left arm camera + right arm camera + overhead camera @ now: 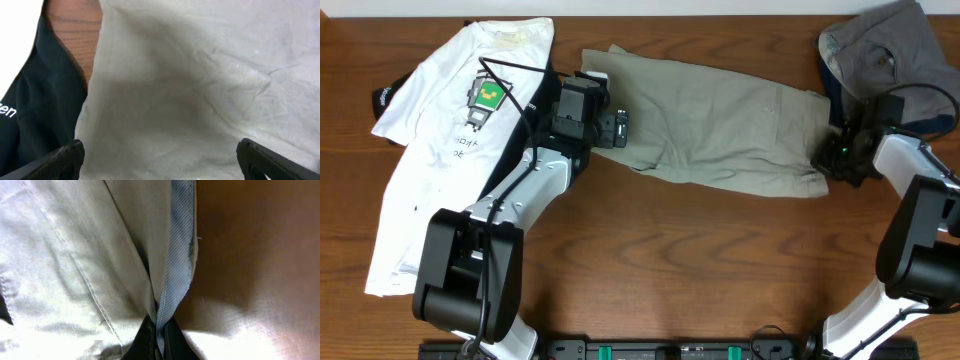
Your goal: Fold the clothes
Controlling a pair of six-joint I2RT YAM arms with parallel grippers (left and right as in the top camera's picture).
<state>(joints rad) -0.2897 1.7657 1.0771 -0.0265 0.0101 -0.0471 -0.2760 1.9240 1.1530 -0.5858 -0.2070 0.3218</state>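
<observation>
Right gripper (159, 342): it is clenching on the edge of the khaki shorts (730, 120), at the lower middle of the right wrist view. The pale blue striped lining (177, 255) is running down between the two fingers, so I judge this is a real pinch on the cloth.
Why this grip: the edge is thick and stitched, so it is probably giving a firm hold for lifting this end over.
Left gripper (615, 128): it is standing wide apart over the other end of the shorts, left of centre in the overhead view, and is holding nothing. In the left wrist view the cloth is lying flat between the two finger tips. I cannot tell if they are touching it.
Shorts: they are lying stretched across the upper middle of the wooden table (670, 260), slightly wrinkled, from one gripper to the other.
Step in hand: probably taking both ends before folding; the left side is not yet grasped.
Black garment (45, 100): it is lying just beside the shorts' left edge.
White T-shirt (430, 170): it is lying flat at the left, green print up, waiting its turn.
Grey garment (880, 50): it is lying heaped in the upper right corner, close to the pinched end, so the lift could drag it.
</observation>
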